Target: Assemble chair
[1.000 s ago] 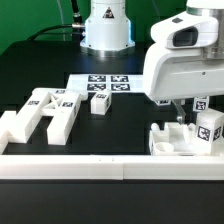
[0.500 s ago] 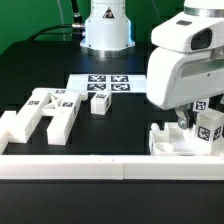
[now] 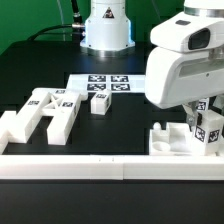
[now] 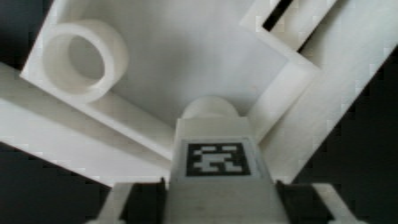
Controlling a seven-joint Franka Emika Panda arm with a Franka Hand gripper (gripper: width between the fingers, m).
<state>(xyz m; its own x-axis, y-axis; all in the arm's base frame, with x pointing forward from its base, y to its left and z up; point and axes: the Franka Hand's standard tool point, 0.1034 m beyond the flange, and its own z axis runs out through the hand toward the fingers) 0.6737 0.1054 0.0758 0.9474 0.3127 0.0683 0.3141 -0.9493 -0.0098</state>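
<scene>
End effector (image 4: 222, 203) clamped narrow on tagged post (image 3: 208, 128), which stands on the panel (image 3: 165, 142) at 4 o'clock in exterior view. Looks like a grasp: turn the post to screw it into the panel and keep the post upright so the panel doesn't drag.

- marker board (image 3: 105, 84) lies mid-table, before the robot base (image 3: 105, 25).
- small block (image 3: 100, 102) sits just before the board's front edge.
- cluster of chair pieces (image 3: 45, 112) lies at the exterior view's left, close beside the block.
- low part (image 3: 168, 141) lies at the exterior view's right, under the arm (image 3: 185, 65).
- post (image 3: 208, 128) stands upright at that part's right end, between the fingers (image 4: 143, 203) of the gripper (image 4: 217, 200).
- rail (image 3: 100, 167) runs along the front, before all the pieces.
</scene>
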